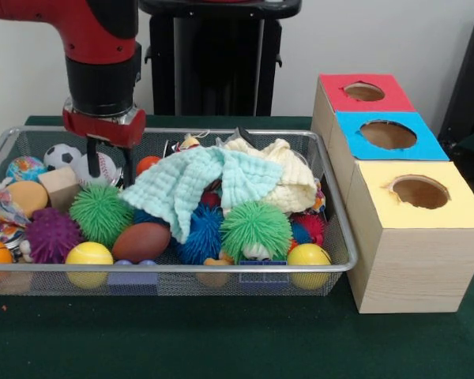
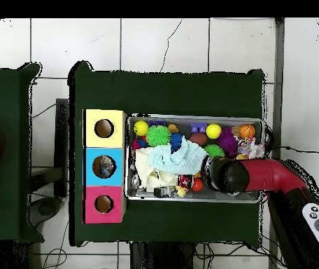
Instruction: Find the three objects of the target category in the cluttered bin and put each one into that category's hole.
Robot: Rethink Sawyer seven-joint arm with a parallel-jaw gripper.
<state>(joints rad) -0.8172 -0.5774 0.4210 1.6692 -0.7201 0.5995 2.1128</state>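
Three boxes beside one crowded wire bin, with the arm reaching down into the bin

One silver mesh bin sits on the green table, with a red box, a blue box and a yellow box just beside it in a row, each with a round hole on top; the end effector hangs inside the bin at its far side, its two dark fingers wide apart with nothing between them, close in front of a baseball and near a soccer ball and a wooden block; a pale green cloth lies draped over the middle of the pile, a cream cloth beside it, with spiky green balls, a brown football and yellow balls toward the near rim
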